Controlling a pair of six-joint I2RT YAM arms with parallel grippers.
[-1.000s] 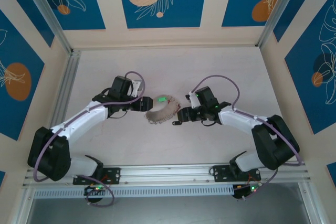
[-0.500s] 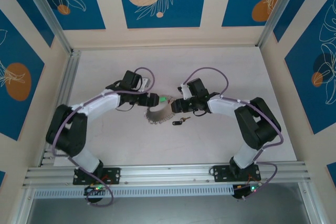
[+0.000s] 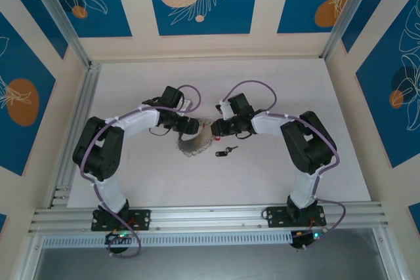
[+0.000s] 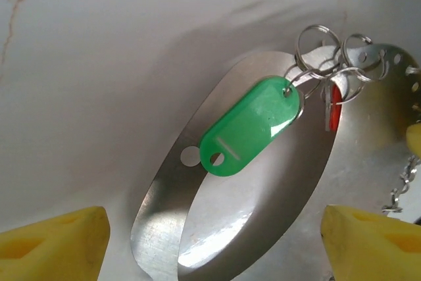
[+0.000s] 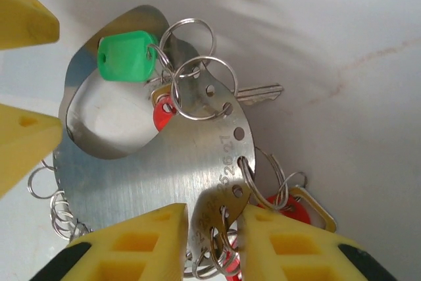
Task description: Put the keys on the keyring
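The keyring [image 3: 191,143] lies on the pale desk [image 3: 275,175] about midway between the 2 arms, which both reach in over its far edge from the left and the right. The keys [image 3: 224,153] lie flat on the desk just to the right of the keyring, close by but apart from it, with the black head toward the left. The left end effector [image 4: 214,245] stands wide, its 2 yellow pads [image 4: 52,245] in the bottom corners of the left wrist view with nothing between them; under it the thin metal band of the keyring curves round a green tag [image 4: 250,126], which hangs from a cluster of small split rings [image 4: 319,44]. The right end effector [image 5: 214,218] is narrow, and the holed edge of the band, with its small rings, sits between the pads; whether they press it I cannot tell. In the right wrist view a red tag [image 5: 164,115] shows beside the green one, and a silver key blade [image 5: 260,94] pokes out to the right from behind the band. The left pads appear at the left edge of that view, just beside the band.
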